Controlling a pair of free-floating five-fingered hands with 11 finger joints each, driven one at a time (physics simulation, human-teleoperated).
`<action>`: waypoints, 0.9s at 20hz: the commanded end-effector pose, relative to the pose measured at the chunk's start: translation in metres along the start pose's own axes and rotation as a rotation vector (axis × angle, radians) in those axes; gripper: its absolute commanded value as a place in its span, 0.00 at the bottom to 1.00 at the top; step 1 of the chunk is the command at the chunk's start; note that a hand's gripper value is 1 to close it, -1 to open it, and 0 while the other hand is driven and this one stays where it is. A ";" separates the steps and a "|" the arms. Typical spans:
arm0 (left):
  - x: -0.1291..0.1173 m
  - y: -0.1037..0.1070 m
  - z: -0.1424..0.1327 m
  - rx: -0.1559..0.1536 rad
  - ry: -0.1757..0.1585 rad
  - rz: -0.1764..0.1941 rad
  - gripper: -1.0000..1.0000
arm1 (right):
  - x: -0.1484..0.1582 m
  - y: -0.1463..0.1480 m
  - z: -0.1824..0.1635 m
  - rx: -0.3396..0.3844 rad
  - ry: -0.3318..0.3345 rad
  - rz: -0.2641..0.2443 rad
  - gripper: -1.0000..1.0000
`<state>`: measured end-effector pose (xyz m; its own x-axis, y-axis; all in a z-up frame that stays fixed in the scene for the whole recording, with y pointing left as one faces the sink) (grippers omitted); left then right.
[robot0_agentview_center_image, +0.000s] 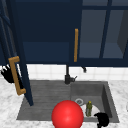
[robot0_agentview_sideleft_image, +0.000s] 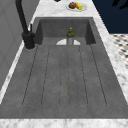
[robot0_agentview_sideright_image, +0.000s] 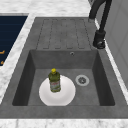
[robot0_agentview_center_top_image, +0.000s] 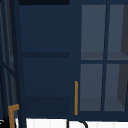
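Observation:
My left hand (robot0_agentview_center_image: 7, 74) is at the orange handle (robot0_agentview_center_image: 15, 75) of the open left cabinet door (robot0_agentview_center_image: 23, 72), with black showing on both sides of the bar as it wraps it. The same hand (robot0_agentview_center_top_image: 4, 124) and handle (robot0_agentview_center_top_image: 12, 113) sit at the bottom left of the upper view. My right hand (robot0_agentview_center_image: 101, 119) hovers over the sink's front right edge, close to a big red ball (robot0_agentview_center_image: 67, 114). A green bottle (robot0_agentview_center_image: 89, 108) (robot0_agentview_sideright_image: 54, 81) (robot0_agentview_sideleft_image: 70, 36) stands upright on a white plate (robot0_agentview_sideright_image: 67, 96) in the basin.
A black faucet (robot0_agentview_center_image: 67, 75) (robot0_agentview_sideright_image: 100, 37) rises behind the sink. The ribbed drainboard (robot0_agentview_sideleft_image: 65, 75) lies left of the basin (robot0_agentview_sideright_image: 100, 75). The right cabinet door (robot0_agentview_center_image: 100, 32) is shut, with its own orange handle (robot0_agentview_center_image: 76, 45). A plate of food (robot0_agentview_sideleft_image: 85, 7) sits on the far counter.

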<state>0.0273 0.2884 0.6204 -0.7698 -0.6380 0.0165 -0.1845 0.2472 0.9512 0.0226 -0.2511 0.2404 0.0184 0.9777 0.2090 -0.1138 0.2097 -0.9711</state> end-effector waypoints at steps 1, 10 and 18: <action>-0.007 -0.008 -0.026 -0.045 0.004 0.008 0.00 | 0.000 0.000 0.000 0.000 0.000 0.000 0.50; -0.010 -0.021 -0.069 -0.109 0.029 0.072 0.00 | 0.000 0.000 0.000 0.000 0.000 0.000 0.50; -0.009 -0.031 -0.106 -0.113 0.121 0.050 0.00 | 0.000 0.000 0.000 0.000 0.000 0.000 0.50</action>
<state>0.0883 0.2243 0.6238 -0.6899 -0.7184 0.0891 -0.1075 0.2234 0.9688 0.0226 -0.2511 0.2404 0.0184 0.9777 0.2090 -0.1138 0.2097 -0.9711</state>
